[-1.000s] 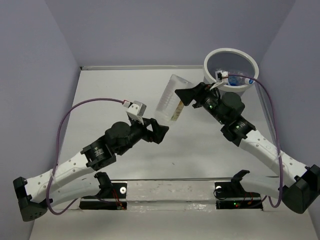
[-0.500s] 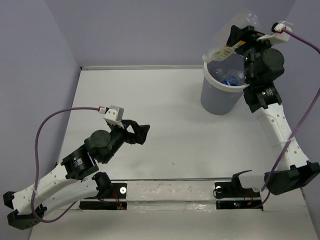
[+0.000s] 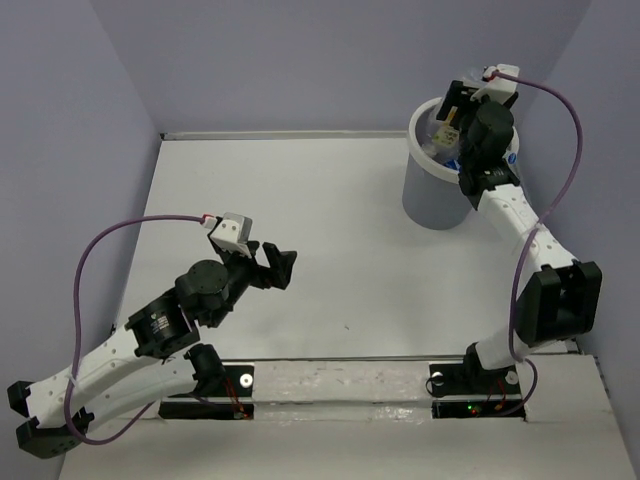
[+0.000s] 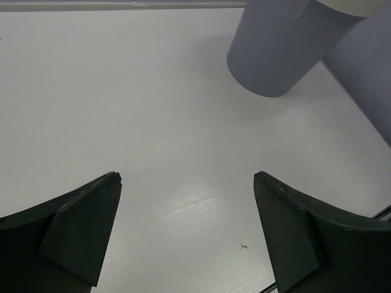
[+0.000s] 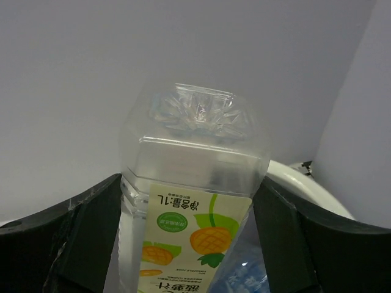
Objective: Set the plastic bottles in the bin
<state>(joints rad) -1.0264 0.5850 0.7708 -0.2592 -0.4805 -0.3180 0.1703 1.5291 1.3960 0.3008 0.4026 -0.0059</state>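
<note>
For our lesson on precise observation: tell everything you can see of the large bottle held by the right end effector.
The large bottle is clear, thin plastic, wide and squarish with rounded edges, and looks empty. Its moulded, star-patterned base points away from the wrist camera. Its white label shows yellow pineapples, green leaves and print that reads upside down in that view. The right end effector clamps its two sides, holding it over the bin, above a blue-labelled bottle.

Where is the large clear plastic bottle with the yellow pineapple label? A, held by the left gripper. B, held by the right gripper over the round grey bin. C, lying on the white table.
B: the right gripper clamps the large clear bottle above the round grey bin; the left gripper is open and empty.
</note>
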